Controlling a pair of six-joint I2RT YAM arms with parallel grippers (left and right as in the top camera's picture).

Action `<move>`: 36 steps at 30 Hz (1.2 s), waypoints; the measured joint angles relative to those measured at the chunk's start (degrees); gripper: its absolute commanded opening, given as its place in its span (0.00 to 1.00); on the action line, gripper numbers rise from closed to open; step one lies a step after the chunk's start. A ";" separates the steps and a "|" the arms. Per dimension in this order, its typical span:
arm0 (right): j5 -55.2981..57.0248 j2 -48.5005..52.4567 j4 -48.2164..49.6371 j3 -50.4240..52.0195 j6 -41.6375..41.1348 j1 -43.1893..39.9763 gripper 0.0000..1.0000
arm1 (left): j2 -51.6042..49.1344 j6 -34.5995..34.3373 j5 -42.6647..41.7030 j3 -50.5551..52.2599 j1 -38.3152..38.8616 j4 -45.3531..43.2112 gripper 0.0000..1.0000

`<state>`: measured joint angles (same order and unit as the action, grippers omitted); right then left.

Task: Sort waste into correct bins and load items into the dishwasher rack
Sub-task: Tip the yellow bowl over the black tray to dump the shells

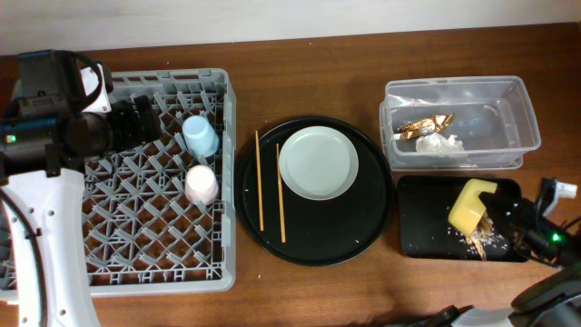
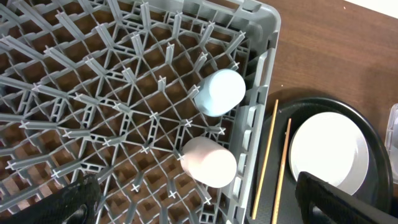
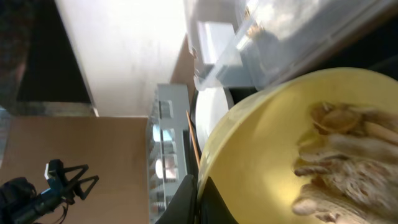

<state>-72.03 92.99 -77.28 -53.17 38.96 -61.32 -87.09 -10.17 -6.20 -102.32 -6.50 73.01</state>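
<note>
At the right claw (image 1: 507,213), clamped on its rim: yellow bowl (image 1: 472,207), tipped, food scraps (image 3: 339,155) inside, more lying right under it on the shallow black tray (image 1: 422,232). Clear tub (image 1: 508,113) sits just beyond, holding foil wrapper (image 1: 422,124) and tissue (image 1: 440,143). Left claw (image 1: 143,118): fingers apart, gripping nothing, over the dishwasher rack (image 1: 154,254); blue cup (image 1: 201,136) and pink cup (image 1: 201,184) lie just ahead of it.

A grey plastic lattice rack (image 1: 154,238) holds a light-blue cup (image 1: 201,136) and a pink cup (image 1: 201,184). A pale round plate (image 1: 318,163) and two wooden chopsticks (image 1: 260,182) lie on a round black tray (image 1: 318,232). A yellow bowl (image 1: 470,207) is held tilted by the right gripper above a shallow black rectangular tray (image 1: 425,227).
</note>
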 measured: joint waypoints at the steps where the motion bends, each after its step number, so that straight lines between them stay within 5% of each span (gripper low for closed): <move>1: -1.53 -0.02 0.42 1.44 1.55 -1.16 0.04 | 0.00 0.00 0.00 0.00 0.00 0.00 0.99; 11: -13.70 -0.26 11.26 12.83 4.46 -3.41 0.04 | 0.00 0.00 0.00 0.00 0.00 0.00 0.99; 26: -15.32 -0.15 2.03 6.82 -7.48 -2.60 0.04 | 0.00 0.00 0.02 0.00 0.00 0.00 0.99; 30: -8.07 0.04 -11.74 -8.55 -5.60 2.43 0.04 | 0.00 0.00 0.00 0.00 0.00 -0.02 0.99; 36: 18.40 -0.07 -16.31 -39.17 -18.18 30.97 0.04 | -0.02 0.00 0.00 0.00 0.00 -0.02 0.99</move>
<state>-53.63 92.92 -93.58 -92.33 20.78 -30.35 -87.11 -10.17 -6.20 -102.32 -6.50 72.99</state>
